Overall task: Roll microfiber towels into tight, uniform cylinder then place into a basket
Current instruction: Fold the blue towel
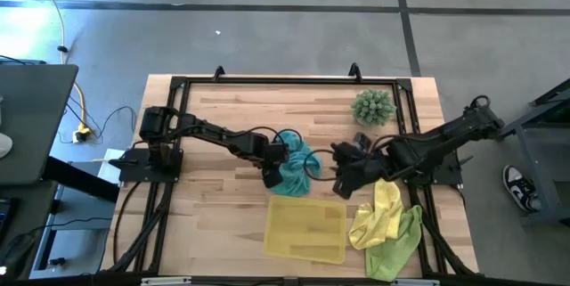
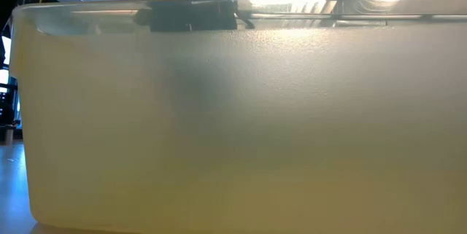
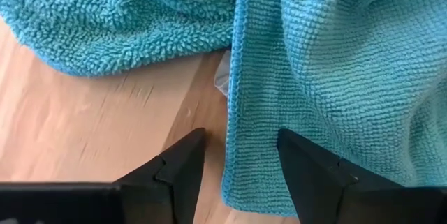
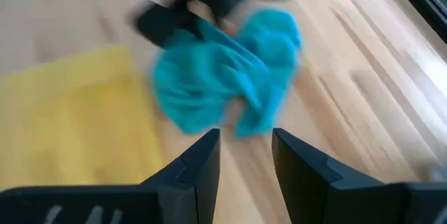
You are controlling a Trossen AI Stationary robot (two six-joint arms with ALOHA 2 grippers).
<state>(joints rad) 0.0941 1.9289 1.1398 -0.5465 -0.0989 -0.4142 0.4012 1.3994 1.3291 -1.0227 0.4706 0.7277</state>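
The teal towel [image 1: 297, 167] lies crumpled on the wooden table near its middle. My left gripper [image 1: 272, 177] points down at the towel's left side, open. In the left wrist view its fingers [image 3: 241, 137] stand astride the towel's hemmed edge [image 3: 236, 112], one over bare wood and one over cloth [image 3: 335, 56]. My right gripper [image 1: 341, 183] hangs open to the right of the towel, which lies ahead of its empty fingers [image 4: 246, 137]. The yellow basket [image 1: 307, 228] sits at the near edge. A yellow towel [image 1: 378, 213] and a lime green one [image 1: 396, 249] lie heaped to its right.
A spiky green plant [image 1: 372, 106] stands at the far right of the table. A black frame [image 1: 285, 81] runs around the table's edges. The basket's see-through wall [image 2: 233, 117] fills the low view. Bare wood lies at the table's far left.
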